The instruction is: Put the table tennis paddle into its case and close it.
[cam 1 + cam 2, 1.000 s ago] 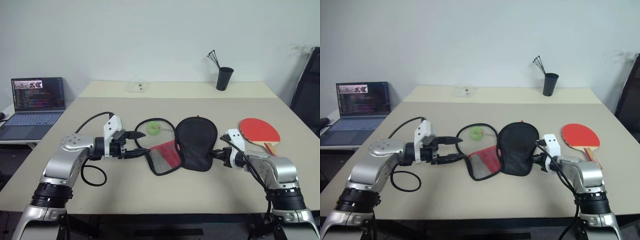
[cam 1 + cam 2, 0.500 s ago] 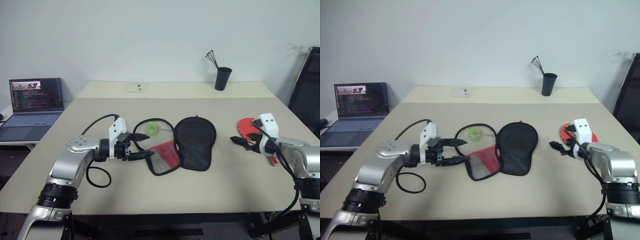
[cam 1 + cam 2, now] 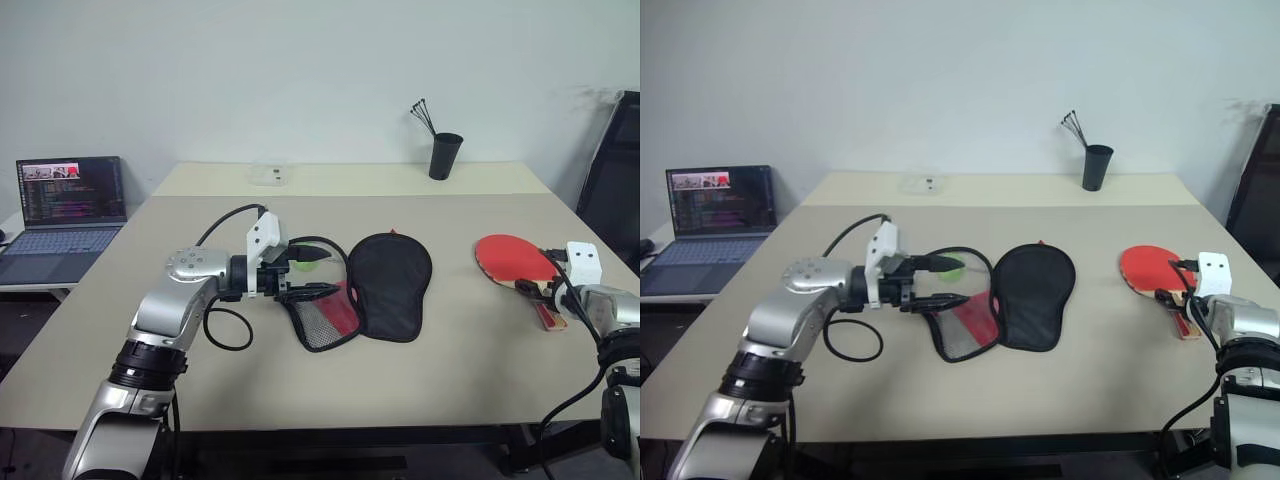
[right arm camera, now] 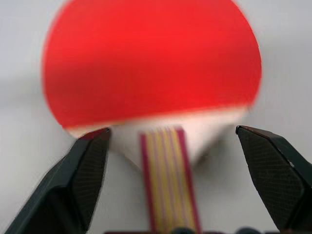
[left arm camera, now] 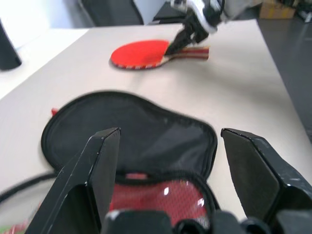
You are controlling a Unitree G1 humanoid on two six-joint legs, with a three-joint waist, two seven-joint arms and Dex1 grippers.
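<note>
1. My right tool (image 4: 170,146) stands wide and holds nothing. It hangs just over the neck of the table tennis paddle (image 3: 516,257), one finger to either side of the handle and neither touching it.
2. The paddle lies flat near the bench's right edge. Its long axis runs straight ahead of this tool: striped handle toward me, round blade beyond, toward the bench's far edge. In my judgement the coming move needs only a drop onto the handle and a squeeze across its width, with no turn of the wrist.
3. The right arm is much the nearer to the paddle; the left is well apart from it, across the case.
4. The paddle has a smooth red rubber face, a pale wooden neck and a light handle with dark stripes down its length.
5. My left tool (image 5: 168,180) is part open and empty, level at the left edge of the case (image 3: 375,290), just above the red mesh flap.
6. The case lies unzipped at mid-bench, the black half spread flat, the red half folded out toward my left arm.
</note>
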